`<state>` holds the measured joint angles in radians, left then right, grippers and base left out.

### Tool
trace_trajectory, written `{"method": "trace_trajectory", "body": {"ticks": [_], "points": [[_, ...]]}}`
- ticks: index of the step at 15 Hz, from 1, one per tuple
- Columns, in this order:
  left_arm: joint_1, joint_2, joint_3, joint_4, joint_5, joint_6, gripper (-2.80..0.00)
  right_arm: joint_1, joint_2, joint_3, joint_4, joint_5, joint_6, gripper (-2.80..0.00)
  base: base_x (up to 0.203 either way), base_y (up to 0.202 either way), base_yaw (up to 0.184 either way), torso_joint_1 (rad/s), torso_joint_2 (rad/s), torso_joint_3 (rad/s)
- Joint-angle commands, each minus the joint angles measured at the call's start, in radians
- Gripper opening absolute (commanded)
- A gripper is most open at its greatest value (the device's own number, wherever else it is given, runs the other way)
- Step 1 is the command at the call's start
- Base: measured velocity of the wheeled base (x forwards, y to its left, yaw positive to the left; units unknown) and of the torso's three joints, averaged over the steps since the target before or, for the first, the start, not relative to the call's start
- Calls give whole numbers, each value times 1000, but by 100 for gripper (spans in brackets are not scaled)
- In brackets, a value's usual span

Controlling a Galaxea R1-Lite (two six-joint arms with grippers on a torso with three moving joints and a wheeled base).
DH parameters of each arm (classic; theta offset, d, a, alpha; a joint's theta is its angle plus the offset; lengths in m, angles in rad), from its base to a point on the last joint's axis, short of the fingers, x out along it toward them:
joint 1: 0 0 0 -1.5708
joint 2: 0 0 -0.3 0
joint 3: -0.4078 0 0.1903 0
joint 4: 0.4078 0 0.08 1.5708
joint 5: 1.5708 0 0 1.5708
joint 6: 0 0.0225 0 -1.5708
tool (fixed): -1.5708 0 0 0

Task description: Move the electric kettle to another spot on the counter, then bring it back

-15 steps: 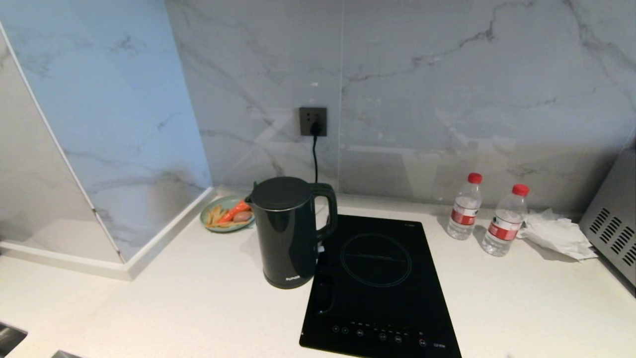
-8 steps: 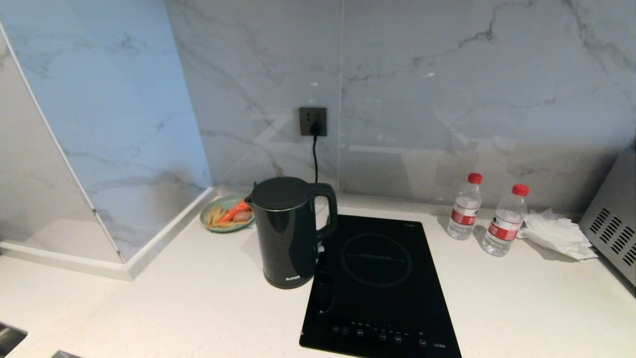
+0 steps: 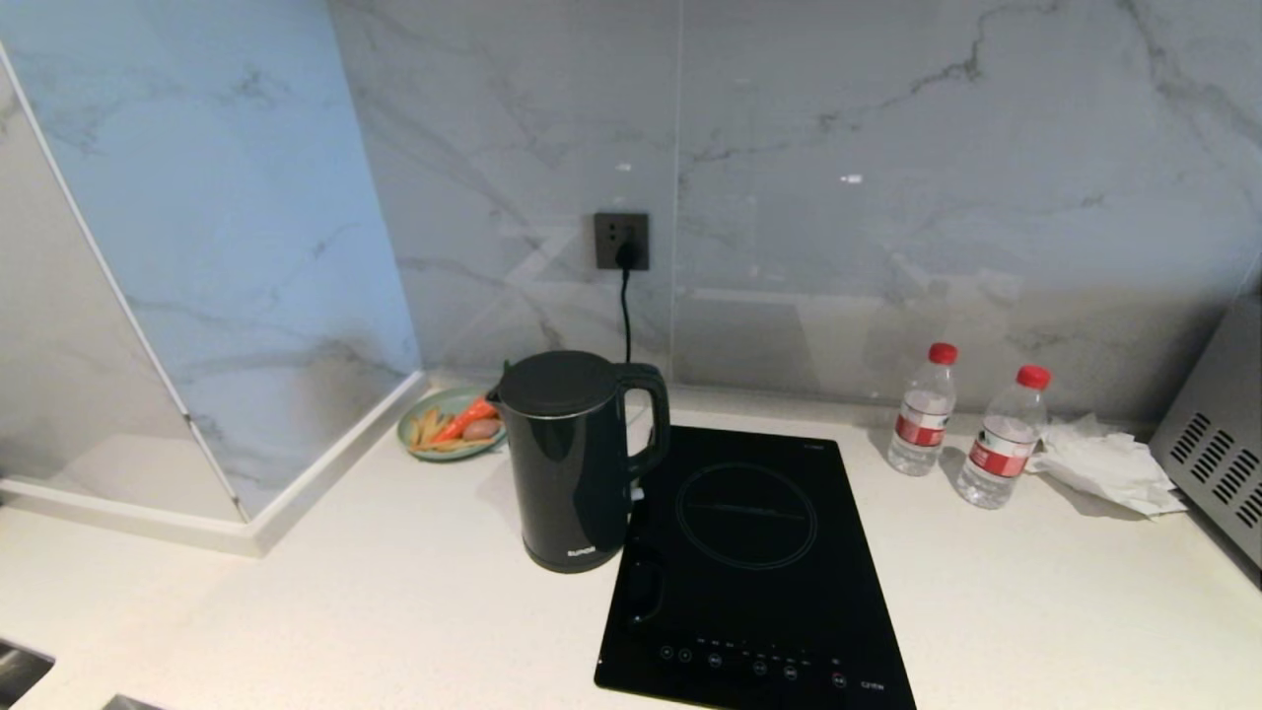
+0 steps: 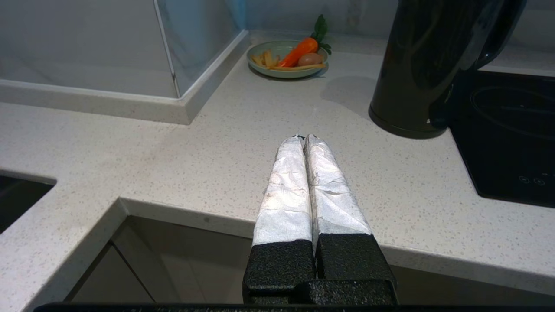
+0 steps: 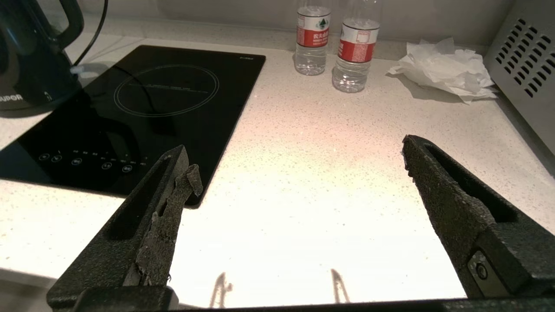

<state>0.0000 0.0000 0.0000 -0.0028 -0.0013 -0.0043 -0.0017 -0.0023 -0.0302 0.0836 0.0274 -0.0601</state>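
Note:
The electric kettle [image 3: 572, 459] is a tall glossy black jug with a flat lid and a loop handle on its right. It stands upright on the white speckled counter [image 3: 394, 611], just left of the cooktop; it also shows in the left wrist view [image 4: 427, 65] and the right wrist view [image 5: 30, 65]. My left gripper [image 4: 302, 138] hovers at the counter's front edge, short of the kettle, its white-wrapped fingers [image 4: 286, 186] pressed together and empty. My right gripper [image 5: 297, 149] hangs open over bare counter [image 5: 312, 173] right of the cooktop. Neither arm shows in the head view.
A black glass cooktop [image 3: 749, 562] lies right of the kettle. A green plate of carrot and fries [image 3: 452, 422] sits behind-left. Two water bottles [image 3: 922, 409] [image 3: 1001, 436], crumpled paper [image 3: 1104, 463] and a grey vented appliance [image 3: 1218, 463] stand at the right. A cord runs to the wall socket [image 3: 621, 242].

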Motion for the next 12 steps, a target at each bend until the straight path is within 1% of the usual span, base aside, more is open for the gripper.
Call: {"method": "trace_trajectory", "body": {"ticks": [1, 3, 10, 11, 12], "points": [[0, -2, 3, 0, 0, 0, -280, 0, 2, 0, 7, 2, -6, 0, 0, 0, 0, 0, 0, 0], [0, -2, 3, 0, 0, 0, -280, 0, 2, 0, 5, -3, 7, 0, 0, 0, 0, 0, 0, 0], [0, -2, 3, 0, 0, 0, -280, 0, 2, 3, -1, -3, 6, 0, 0, 0, 0, 0, 0, 0], [0, -2, 3, 0, 0, 0, -280, 0, 2, 3, -1, -3, 6, -280, 0, 0, 0, 0, 0, 0], [0, -2, 3, 0, 0, 0, -280, 0, 2, 3, -1, -3, 9, -280, 0, 0, 0, 0, 0, 0]]}}
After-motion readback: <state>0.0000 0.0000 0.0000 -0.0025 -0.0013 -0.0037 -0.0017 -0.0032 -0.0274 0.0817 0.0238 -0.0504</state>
